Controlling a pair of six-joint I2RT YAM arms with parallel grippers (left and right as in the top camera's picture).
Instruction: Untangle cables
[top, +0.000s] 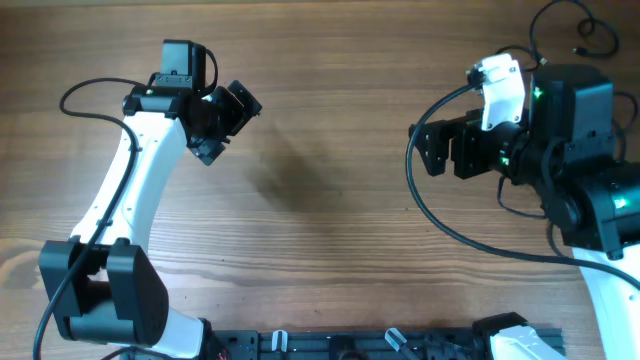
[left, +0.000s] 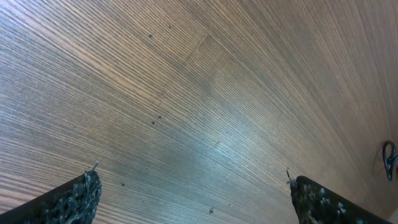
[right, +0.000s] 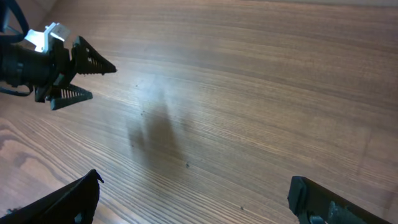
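Observation:
Thin black cables (top: 590, 32) loop at the far right corner of the table in the overhead view, with a small plug end (top: 579, 50); the right arm hides the rest of them. My left gripper (top: 234, 124) is open and empty over bare wood at the far left, well away from them. My right gripper (top: 419, 150) is open and empty, pointing left, with the cables behind it. In the left wrist view the jaws (left: 193, 182) are wide apart over bare table. In the right wrist view the jaws (right: 193, 186) are also wide apart.
The wooden table (top: 330, 90) lies between the two grippers. Thicker black arm wires (top: 440, 222) hang by the left arm (top: 88, 92) and loop below the right gripper. The left gripper shows in the right wrist view (right: 71, 68). A small dark loop (left: 389, 159) sits at the left wrist view's right edge.

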